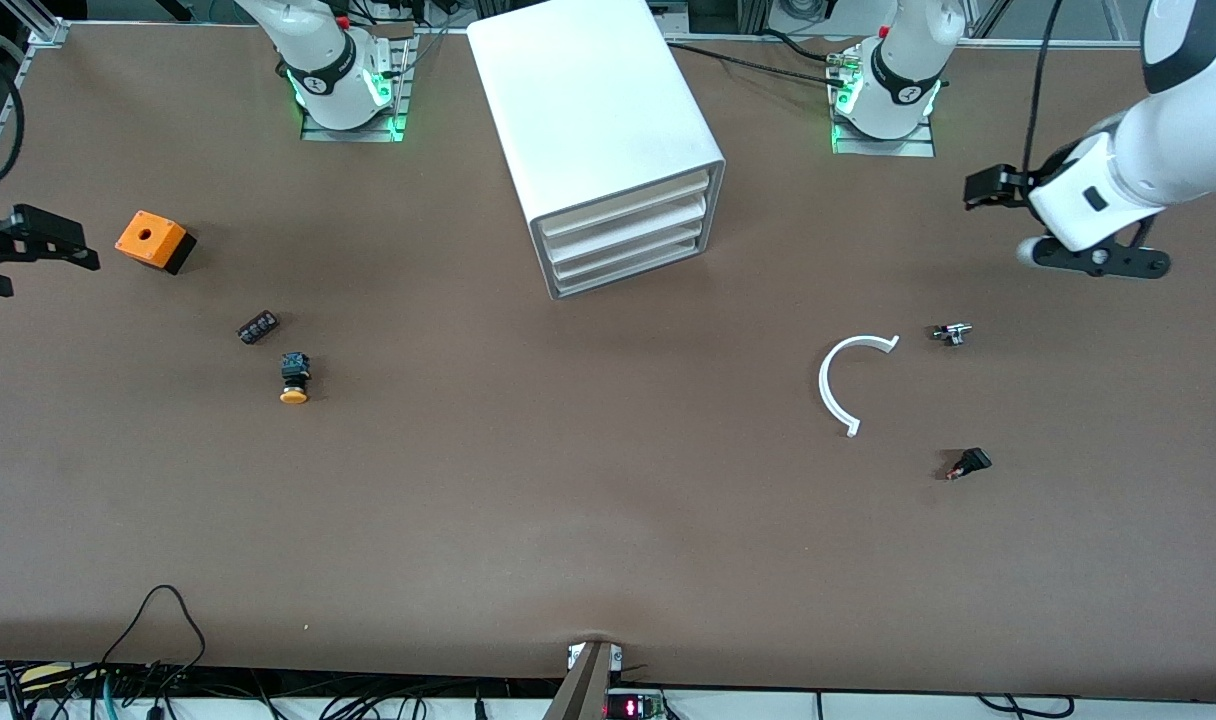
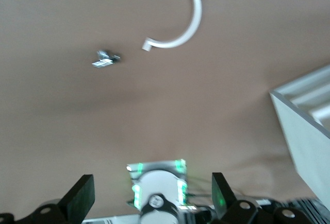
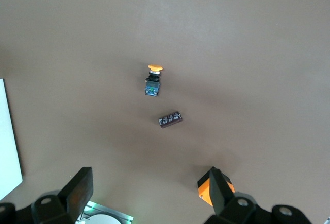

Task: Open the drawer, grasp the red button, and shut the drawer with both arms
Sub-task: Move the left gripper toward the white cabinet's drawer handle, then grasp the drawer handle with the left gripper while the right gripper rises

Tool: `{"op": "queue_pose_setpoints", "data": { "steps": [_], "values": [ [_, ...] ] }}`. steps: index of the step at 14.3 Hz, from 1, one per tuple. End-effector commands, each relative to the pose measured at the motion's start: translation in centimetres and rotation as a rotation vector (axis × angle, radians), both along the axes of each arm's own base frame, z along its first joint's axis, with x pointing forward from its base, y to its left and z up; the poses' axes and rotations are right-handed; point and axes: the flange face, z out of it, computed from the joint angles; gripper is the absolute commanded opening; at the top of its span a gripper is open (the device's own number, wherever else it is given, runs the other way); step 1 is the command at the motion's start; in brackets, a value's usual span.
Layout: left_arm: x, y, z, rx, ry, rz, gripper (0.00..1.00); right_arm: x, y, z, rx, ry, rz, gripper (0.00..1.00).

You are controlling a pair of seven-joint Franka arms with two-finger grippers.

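Mid-worktop (image 1: 608, 520), the cabinet's drawer (image 1: 628, 236) sits shut, light and slick; I'd hook its front lip. Both my left fingers (image 2: 149, 195) and right fingers (image 3: 147, 190) hover apart. Red-capped button unseen.

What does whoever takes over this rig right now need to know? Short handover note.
Left gripper: open, empty, up over the table at the left arm's end.
Right gripper: open, empty, up beside the orange cube.
Cabinet: between the arm bases, every drawer shut.
Red-capped button: not visible; only the orange-yellow-capped button lies out.
Done: nothing.
Left: open drawer, take button, close drawer.
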Motion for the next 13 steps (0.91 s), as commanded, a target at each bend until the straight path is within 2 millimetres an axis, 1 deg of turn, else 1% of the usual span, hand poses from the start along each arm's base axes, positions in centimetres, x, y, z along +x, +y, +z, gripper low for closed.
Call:
{"op": "queue_pose_setpoints", "data": {
  "steps": [1, 2, 3, 4, 5, 6, 8, 9, 10, 11, 12, 13],
  "values": [
    [0.5, -1.8, -1.4, -0.159, 0.074, -0.078, 1.0, 0.1, 0.4, -0.3, 0.016, 0.004, 0.027, 1.0],
    [0.7, -3.1, -2.3, -0.204, 0.092, -0.128, 1.0, 0.2, 0.4, -0.4, 0.018, 0.004, 0.027, 1.0],
    [1.1, -3.8, -3.3, -0.25, 0.107, -0.177, 1.0, 0.3, 0.3, -0.5, 0.018, 0.002, 0.026, 1.0],
    [1.5, -4.3, -4.7, -0.317, 0.128, -0.224, 1.0, 0.4, 0.3, -0.6, 0.021, 0.002, 0.024, 1.0],
    [2.1, -4.7, -6.6, -0.397, 0.153, -0.273, 1.0, 0.5, 0.4, -0.6, 0.025, -0.001, 0.026, 1.0],
    [2.7, -5.2, -8.7, -0.492, 0.176, -0.325, 1.0, 0.8, 1.0, -0.6, 0.041, -0.02, 0.022, 1.0],
    [4.0, -6.3, -12.7, -0.574, 0.196, -0.39, 1.0, 1.3, 3.5, -0.3, 0.011, -0.049, 0.064, 1.0],
    [4.5, -7.4, -14.4, -0.623, 0.206, -0.377, 1.0, 1.3, 3.2, -0.3, 0.01, -0.049, 0.055, 1.0],
    [4.9, -8.4, -15.9, -0.708, 0.216, -0.342, 1.0, 1.3, 2.8, -0.2, 0.015, -0.052, 0.046, 1.0],
    [5.1, -9.0, -18.2, -0.779, 0.241, -0.309, 1.0, 1.3, 2.6, -0.2, 0.023, -0.052, 0.042, 1.0],
    [5.8, -10.1, -19.7, -0.828, 0.193, -0.315, 1.0, 1.3, 2.3, -0.4, 0.043, -0.054, 0.032, 1.0],
    [6.1, -11.9, -20.4, -0.845, 0.156, -0.315, 1.0, 1.7, 2.3, -0.5, 0.086, -0.078, 0.023, 1.0]
  ]
}}
